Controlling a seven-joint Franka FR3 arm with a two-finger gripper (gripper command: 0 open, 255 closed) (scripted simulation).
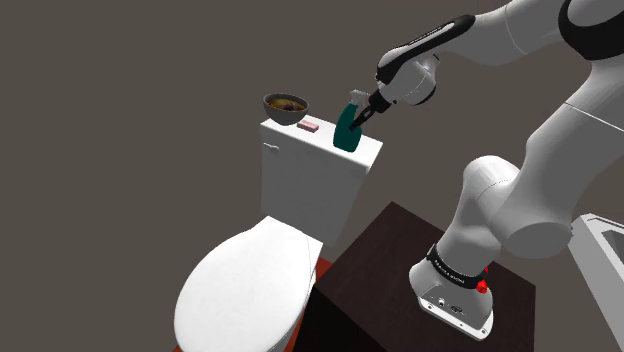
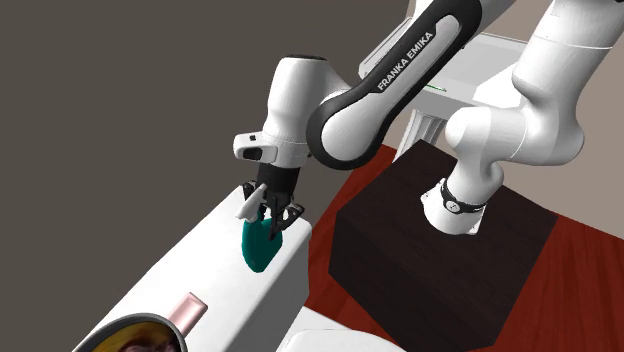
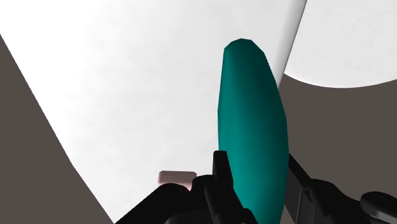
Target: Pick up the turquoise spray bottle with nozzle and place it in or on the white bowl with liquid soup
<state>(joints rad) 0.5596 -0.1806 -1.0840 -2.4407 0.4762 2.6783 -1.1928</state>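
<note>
A turquoise spray bottle with a pale nozzle stands at the end of a white toilet tank's lid nearest the arm. My black gripper comes down on the bottle's top, and its fingers clasp the bottle from both sides. A dark bowl holding brown soup sits at the lid's other end. I cannot tell whether the bottle's base still touches the lid.
A small pink bar lies on the lid between bowl and bottle. Below the tank is the white toilet seat cover. The dark box stand sits beside the toilet on a red-brown floor.
</note>
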